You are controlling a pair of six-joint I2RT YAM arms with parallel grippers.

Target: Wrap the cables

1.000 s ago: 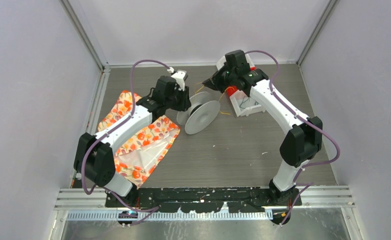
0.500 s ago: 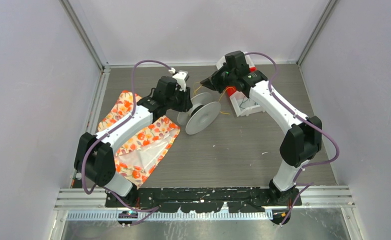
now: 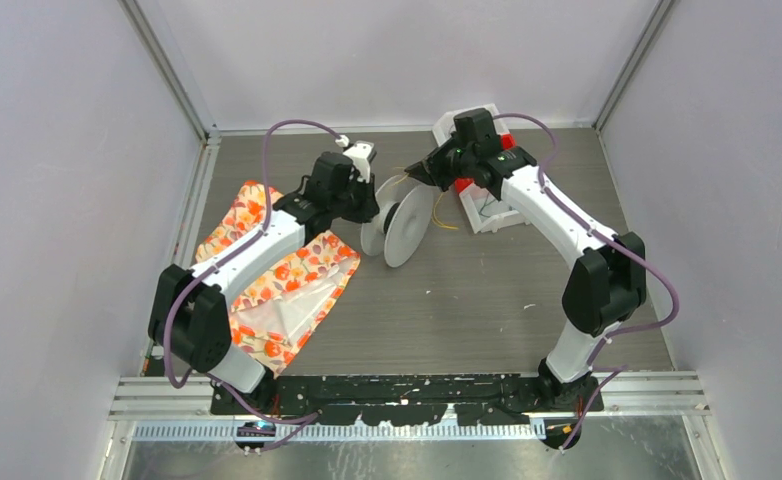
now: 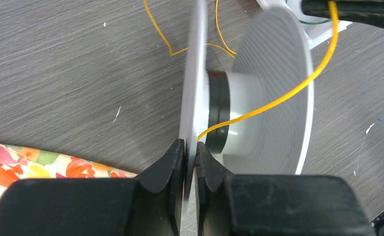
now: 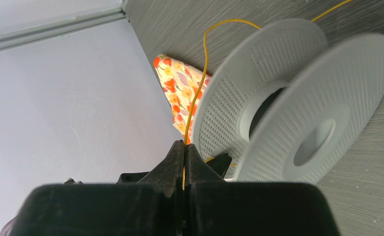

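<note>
A light grey plastic spool [image 3: 399,222] stands on edge mid-table, with a dark band round its hub. My left gripper [image 3: 372,213] is shut on the rim of its near flange [image 4: 194,73], which shows pinched between the fingertips in the left wrist view [image 4: 190,147]. A thin yellow-orange cable [image 4: 305,83] runs from my left fingertips up toward my right gripper [image 3: 419,172]. That gripper [image 5: 185,147] is shut on the cable [image 5: 203,69], just behind the spool [image 5: 322,88]. More loose yellow cable lies on the table beyond the spool. A green wire [image 4: 317,21] shows at the white box.
A floral orange cloth [image 3: 277,280] lies left of the spool, under the left arm. A white box with a red part [image 3: 487,205] stands right of the spool, under the right arm. Grey walls close in the table on three sides.
The spool has tipped from leaning to standing nearly upright. My left gripper has closed on its flange. The right gripper shifted slightly with the cable still in it.
</note>
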